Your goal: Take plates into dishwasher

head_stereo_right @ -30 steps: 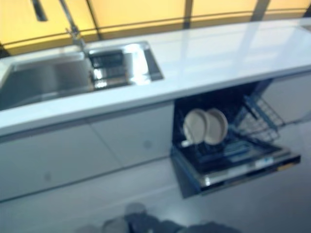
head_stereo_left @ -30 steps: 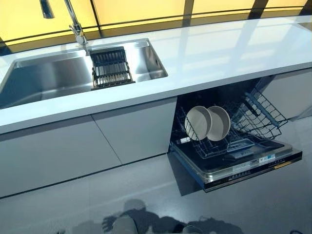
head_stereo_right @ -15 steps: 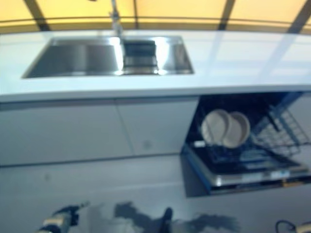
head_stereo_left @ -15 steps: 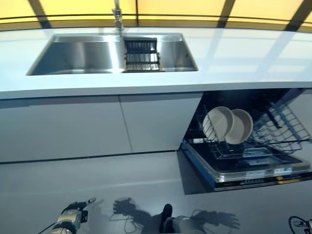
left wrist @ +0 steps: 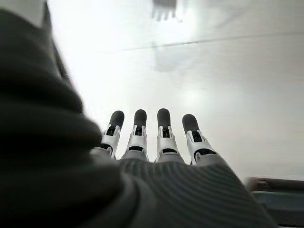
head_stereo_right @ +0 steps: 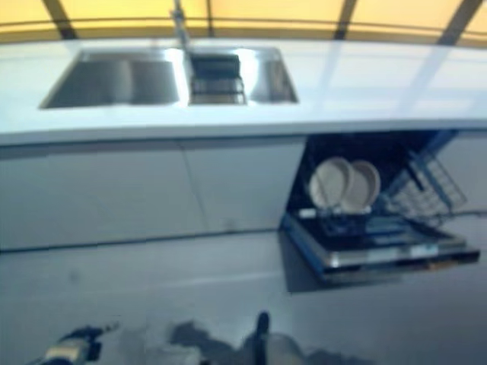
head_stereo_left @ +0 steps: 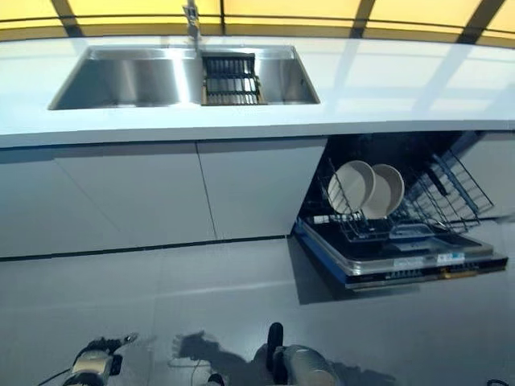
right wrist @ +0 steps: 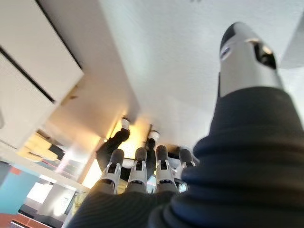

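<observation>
Two beige plates (head_stereo_left: 352, 185) (head_stereo_left: 387, 190) stand upright side by side in the lower rack (head_stereo_left: 366, 229) of the open dishwasher (head_stereo_left: 402, 259), under the counter at the right. My left hand (head_stereo_left: 91, 366) hangs low at the bottom left, far from the dishwasher. In the left wrist view its fingers (left wrist: 161, 135) are straight and empty over the bare floor. My right hand (right wrist: 137, 173) shows in the right wrist view and just at the bottom right corner of the left eye view. Its fingers and thumb are straight and hold nothing.
A white counter (head_stereo_left: 386, 88) runs across the far side, with a steel sink (head_stereo_left: 121, 76), a dark dish rack (head_stereo_left: 231, 79) in it and a faucet (head_stereo_left: 191, 18). Grey cabinet fronts (head_stereo_left: 161, 193) stand below. A wire upper basket (head_stereo_left: 451, 189) sticks out at the dishwasher's right.
The whole picture has swung and shifted, so the camera has moved. The plates stay in the rack. My left hand has come into view at the lower left.
</observation>
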Available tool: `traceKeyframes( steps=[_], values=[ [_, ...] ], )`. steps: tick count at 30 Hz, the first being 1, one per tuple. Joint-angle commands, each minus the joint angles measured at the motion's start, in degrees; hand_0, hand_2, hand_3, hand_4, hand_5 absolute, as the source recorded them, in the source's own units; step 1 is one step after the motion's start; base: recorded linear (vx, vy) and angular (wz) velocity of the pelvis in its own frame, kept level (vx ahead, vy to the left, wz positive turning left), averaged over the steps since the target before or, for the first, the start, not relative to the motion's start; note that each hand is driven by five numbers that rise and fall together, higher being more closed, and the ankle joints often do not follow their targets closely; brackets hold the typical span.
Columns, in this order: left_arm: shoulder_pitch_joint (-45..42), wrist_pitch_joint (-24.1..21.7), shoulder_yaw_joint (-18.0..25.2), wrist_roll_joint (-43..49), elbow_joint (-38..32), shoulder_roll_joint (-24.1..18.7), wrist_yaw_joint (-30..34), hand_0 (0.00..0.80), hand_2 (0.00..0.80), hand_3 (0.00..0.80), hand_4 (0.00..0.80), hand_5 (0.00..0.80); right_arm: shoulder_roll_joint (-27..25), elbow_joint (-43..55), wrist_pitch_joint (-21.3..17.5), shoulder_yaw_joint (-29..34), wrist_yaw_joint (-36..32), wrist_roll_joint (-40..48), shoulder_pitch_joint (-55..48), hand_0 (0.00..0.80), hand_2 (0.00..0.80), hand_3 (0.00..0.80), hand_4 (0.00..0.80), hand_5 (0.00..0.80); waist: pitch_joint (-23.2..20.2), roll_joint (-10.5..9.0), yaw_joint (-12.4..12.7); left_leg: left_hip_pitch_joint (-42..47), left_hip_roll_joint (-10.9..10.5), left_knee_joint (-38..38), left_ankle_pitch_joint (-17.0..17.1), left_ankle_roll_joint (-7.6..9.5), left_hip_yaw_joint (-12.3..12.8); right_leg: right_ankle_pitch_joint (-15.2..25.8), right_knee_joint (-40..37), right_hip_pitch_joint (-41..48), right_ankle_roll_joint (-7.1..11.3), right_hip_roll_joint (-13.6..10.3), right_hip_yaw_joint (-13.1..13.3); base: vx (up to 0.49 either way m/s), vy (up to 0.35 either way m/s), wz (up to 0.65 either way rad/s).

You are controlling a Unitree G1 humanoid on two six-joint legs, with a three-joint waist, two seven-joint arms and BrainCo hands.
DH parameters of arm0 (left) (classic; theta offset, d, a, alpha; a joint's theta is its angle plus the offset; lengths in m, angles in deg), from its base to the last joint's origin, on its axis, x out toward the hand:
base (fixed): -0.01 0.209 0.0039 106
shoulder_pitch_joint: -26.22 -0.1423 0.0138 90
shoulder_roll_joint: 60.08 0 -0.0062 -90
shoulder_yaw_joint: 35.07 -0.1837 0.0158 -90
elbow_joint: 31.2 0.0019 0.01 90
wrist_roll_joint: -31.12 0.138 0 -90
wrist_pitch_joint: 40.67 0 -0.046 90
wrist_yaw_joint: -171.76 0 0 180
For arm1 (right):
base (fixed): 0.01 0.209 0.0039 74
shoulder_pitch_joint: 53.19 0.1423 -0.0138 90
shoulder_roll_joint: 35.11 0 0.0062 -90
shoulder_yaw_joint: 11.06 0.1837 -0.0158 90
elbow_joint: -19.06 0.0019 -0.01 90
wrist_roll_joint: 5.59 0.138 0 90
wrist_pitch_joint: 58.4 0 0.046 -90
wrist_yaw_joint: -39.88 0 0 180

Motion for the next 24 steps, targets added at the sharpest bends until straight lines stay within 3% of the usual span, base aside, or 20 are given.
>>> traceKeyframes(
  steps=[1, 2, 3, 4, 8, 9, 13, 18, 24],
  values=[
    [-2.78, 0.2, 2.29, 1.18, 2.8, -2.52, -0.24, 0.0, 0.0, 0.0, 0.0, 0.0, 2.81, -2.87, -4.52, -0.75, 4.97, 2.43, 0.77, 0.0, 0.0, 0.0, 0.0, 0.0, -3.82, -3.73, 3.52, -3.5, -3.0, 7.26, -5.83, 3.45, -1.99, 12.77, -11.94, 6.3, 2.45, -9.21, 1.78, -0.084, -0.329, -0.55],
    [-2.79, 0.16, 2.32, 1.11, 2.83, -2.55, -0.3, 0.0, 0.0, 0.0, 0.0, 0.0, 2.89, -2.94, -4.55, -0.89, 5.13, 2.58, 0.88, 0.0, 0.0, 0.0, 0.0, 0.0, -3.76, -3.68, 3.58, -3.66, -2.85, 7.87, -6.35, 3.46, -1.94, 12.64, -11.69, 6.21, 2.57, -9.15, 1.94, -0.164, -0.444, -0.66],
    [-2.82, -0.26, 2.78, 0.1, 2.25, -1.94, -1.58, 0.0, 0.0, 0.0, 0.0, 0.0, 4.26, -2.57, -5.49, -1.69, 6.86, 2.63, 2.48, 0.0, 0.0, 0.0, 0.0, 0.0, -3.4, -3.99, 4.82, -4.89, 0.0, 11.38, -7.3, 2.77, -0.32, 8.57, -12.5, 7.68, 2.18, -9.3, -1.44, -0.198, -0.37, -0.6],
    [-2.56, -0.3, 2.89, -0.91, 1.24, -1.37, -2.45, 0.0, 0.0, 0.0, 0.0, 0.0, 5.22, -2.55, -6.4, -2.01, 8.05, 2.93, 2.91, 0.0, 0.0, 0.0, 0.0, 0.0, -3.3, -4.29, 5.3, -5.66, 1.08, 12.93, -7.71, 2.47, 0.55, 6.27, -12.54, 8.02, 2.27, -8.77, -3.11, -0.215, -0.435, -0.51],
    [-2.21, 0.34, 2.14, -1.92, -2.69, -0.14, -2.25, 0.0, 0.0, 0.0, 0.0, 0.0, 7.18, -0.87, -6.85, -2.57, 9.42, 9.73, 2.47, 0.0, 0.0, 0.0, 0.0, 0.0, -3.16, -3.81, 5.4, -5.45, 2.54, 11.35, -5.95, 1.35, -0.19, 2.37, -10.89, 8.39, 2.15, -6.21, -2.94, -0.141, -0.237, -0.21],
    [-1.73, -0.3, 1.33, -1.2, -3.87, 0.55, -1.34, 0.0, 0.0, 0.0, 0.0, 0.0, 7.93, -0.38, -7.26, -1.74, 9.37, 15.62, 2.37, 0.0, 0.0, 0.0, 0.0, 0.0, -3.12, -3.81, 5.41, -5.31, 2.57, 8.58, -2.72, 0.94, 0.67, 2.31, -11.28, 8.72, 1.64, -5.9, -4.38, -0.213, -0.214, 0.37],
    [-0.8, -1.37, -0.58, -2.55, -4.63, 2.22, -2.06, 0.0, 0.0, 0.0, 0.0, 0.0, 9.44, -0.61, -8.26, 0.25, 8.14, 26.65, 2.94, 0.0, 0.0, 0.0, 0.0, 0.0, -3.41, -2.64, 5.17, -4.31, 1.73, 4.37, -0.14, 0.02, -0.4, 0.24, -10.56, 9.02, 1.67, -5.39, -5.66, -0.125, -0.1, 0.19],
    [-1.3, -2.13, -1.36, -3.51, -4.81, 2.88, -2.45, 0.0, 0.0, 0.0, 0.0, 0.0, 12.54, 0.41, -9.84, 2.25, 9.42, 43.34, 4.89, 0.0, 0.0, 0.0, 0.0, 0.0, -2.9, -0.52, 5.07, -3.73, 0.21, 3.36, 0.07, 0.32, -2.1, -2.69, -5.81, 7.09, 0.94, -5.74, -6.06, -0.082, -0.033, 0.1],
    [-3.0, -4.2, -1.49, -6.54, -3.78, 4.91, -3.58, 0.0, 0.0, 0.0, 0.0, 0.0, 16.5, 0.33, -16.22, 5.29, 9.65, 59.0, 6.93, 0.0, 0.0, 0.0, 0.0, 0.0, -1.64, 2.49, 4.95, -4.74, -1.39, 4.79, -0.92, 0.93, -2.88, -4.43, 1.7, 3.13, 0.61, -8.79, -5.79, -0.063, 0.045, 0.04]
  ],
)
